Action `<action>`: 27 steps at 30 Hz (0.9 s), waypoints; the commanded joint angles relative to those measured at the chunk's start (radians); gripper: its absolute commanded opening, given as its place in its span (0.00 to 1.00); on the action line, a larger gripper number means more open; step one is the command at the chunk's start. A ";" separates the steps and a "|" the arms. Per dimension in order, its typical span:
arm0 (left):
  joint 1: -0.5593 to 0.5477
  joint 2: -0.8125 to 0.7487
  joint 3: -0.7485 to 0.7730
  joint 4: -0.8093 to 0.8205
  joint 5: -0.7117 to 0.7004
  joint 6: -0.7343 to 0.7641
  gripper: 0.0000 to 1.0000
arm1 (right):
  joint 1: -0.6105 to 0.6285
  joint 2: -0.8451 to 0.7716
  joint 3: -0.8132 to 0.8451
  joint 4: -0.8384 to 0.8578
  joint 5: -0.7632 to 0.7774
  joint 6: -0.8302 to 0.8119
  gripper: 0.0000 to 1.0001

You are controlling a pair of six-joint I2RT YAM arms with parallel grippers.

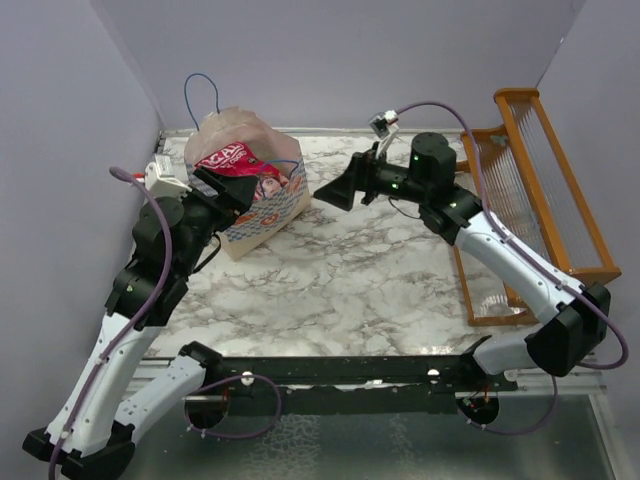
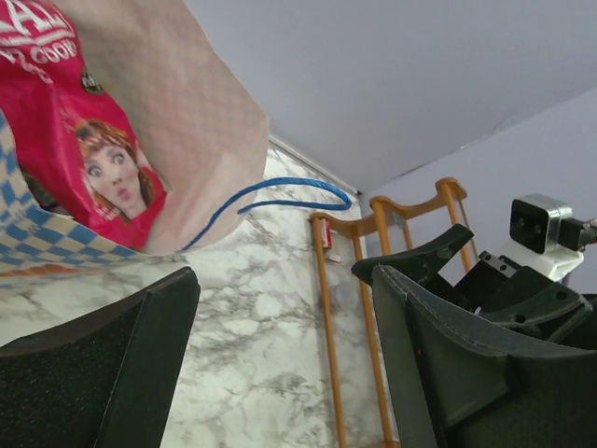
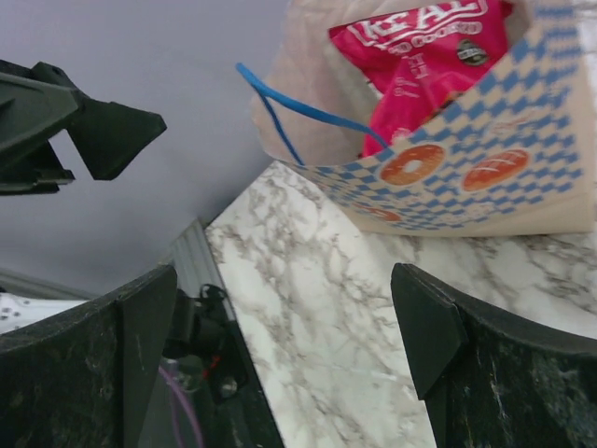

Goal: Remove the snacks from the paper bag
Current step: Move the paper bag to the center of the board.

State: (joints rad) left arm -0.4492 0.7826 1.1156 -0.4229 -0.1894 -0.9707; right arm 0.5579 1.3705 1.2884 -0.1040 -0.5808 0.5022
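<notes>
On the white marble table [image 1: 360, 280], the left gripper [image 2: 280, 313] has its fingers spread apart and holds nothing; it hangs close to the left side of the bag. The right gripper [image 3: 284, 308] is also spread wide and empty, near the other side. Between them, toward the far left of the table, stands the cream paper bag with blue-white checkered sides [image 3: 485, 187]. A large shiny pink-red snack packet [image 3: 420, 56] sticks out above its rim. I judge this packet to be light, crinkly and slippery, so pinching its top edge seems best.

White shells [image 1: 95, 375], black joints [image 1: 560, 340], purple cables [image 1: 432, 104], black wedge fingers [image 2: 457, 364], seemingly green lights [image 1: 414, 160].
</notes>
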 commanded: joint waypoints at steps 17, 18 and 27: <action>-0.004 -0.139 0.190 -0.073 -0.310 0.545 0.72 | 0.423 0.385 0.357 0.128 0.857 -0.015 0.65; -0.003 -0.141 0.190 -0.074 -0.308 0.550 0.72 | 0.428 0.401 0.379 0.111 0.917 -0.033 0.65; -0.004 -0.143 0.166 -0.064 -0.306 0.576 0.71 | 0.442 0.469 0.466 0.099 0.936 -0.006 0.57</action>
State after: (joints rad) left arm -0.4492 0.6395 1.2945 -0.5034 -0.4728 -0.4294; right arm 0.9852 1.8072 1.6913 -0.0021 0.3012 0.4946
